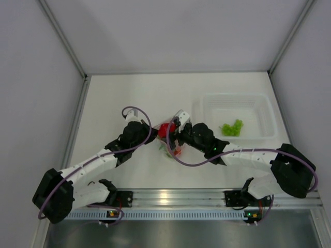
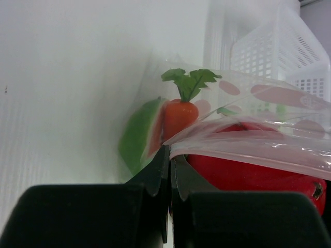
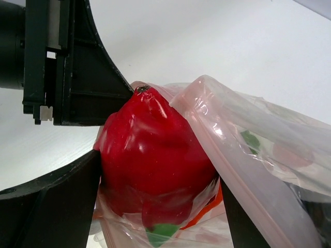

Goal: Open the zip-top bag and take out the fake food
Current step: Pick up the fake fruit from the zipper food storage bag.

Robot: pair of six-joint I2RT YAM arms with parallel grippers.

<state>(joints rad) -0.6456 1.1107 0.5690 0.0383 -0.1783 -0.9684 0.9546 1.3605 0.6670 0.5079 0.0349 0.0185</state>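
Observation:
The zip-top bag (image 1: 171,148) lies between both arms at mid-table, its pinkish zip strip (image 2: 258,150) open. My left gripper (image 2: 169,152) is shut on the bag's rim at one corner. A big red fake food piece (image 3: 155,150) sticks halfway out of the bag mouth, its lower part still under the film. My right gripper (image 3: 160,175) is shut on this red piece, a finger pressed to each side. A small orange carrot with green leaves (image 2: 178,116) and a melon slice (image 2: 142,134) show through the plastic.
A white basket with holes in its sides stands at the right, holding a green leafy piece (image 1: 232,127). White walls enclose the table on three sides. The arms' bases sit on the metal rail (image 1: 170,196) at the near edge.

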